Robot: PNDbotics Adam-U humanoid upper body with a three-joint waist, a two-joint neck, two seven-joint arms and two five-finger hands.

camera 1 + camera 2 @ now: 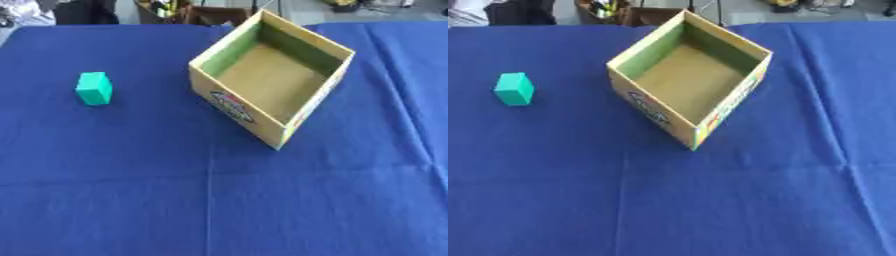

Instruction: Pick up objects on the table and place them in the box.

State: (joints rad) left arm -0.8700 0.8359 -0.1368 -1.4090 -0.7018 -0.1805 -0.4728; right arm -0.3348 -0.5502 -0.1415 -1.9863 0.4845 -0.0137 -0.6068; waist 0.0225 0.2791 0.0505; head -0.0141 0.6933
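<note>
The green block (94, 88) sat left of the open box (234, 107), apart, likely nearer the left arm; no hand showed, so fingers' state was unknowable.

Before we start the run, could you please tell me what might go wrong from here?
1. The block sits apart from the box on its left, so it must clear the tall near wall; clipping the rim could drop it outside.
2. The cloth shows creases, so a low reach might drag it and shift the block.
</note>
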